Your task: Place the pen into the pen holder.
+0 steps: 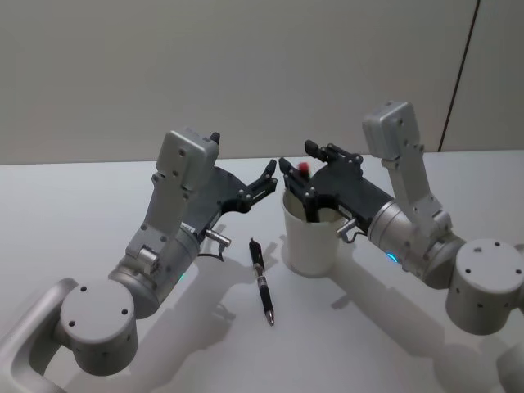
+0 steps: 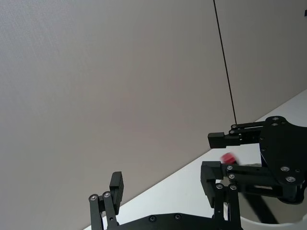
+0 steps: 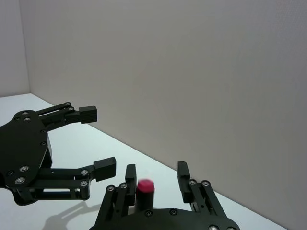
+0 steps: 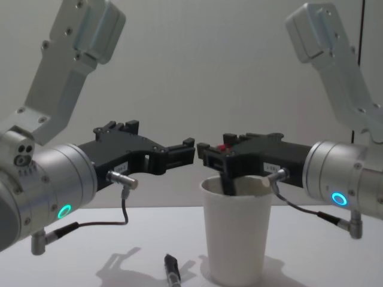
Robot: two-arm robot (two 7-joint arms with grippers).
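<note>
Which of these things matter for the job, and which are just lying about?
Job: pen holder; red-topped pen standing in it; right gripper above, open; black pen lying beside the cup.
Just there: left gripper, open, holding nothing; table; wall.

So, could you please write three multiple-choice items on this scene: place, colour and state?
1. Relative to the paper cup, the black pen lies: A inside it; B on the table, to its left; C above it, gripped.
2. The second pen, standing in the cup, is topped: A blue; B green; C red.
3. The left gripper is: A open, empty; B shut on a pen; C gripping the cup.
Key: B, it lies flat there; C, red shows between the right gripper's fingers; A, fingers apart, nothing between.
</note>
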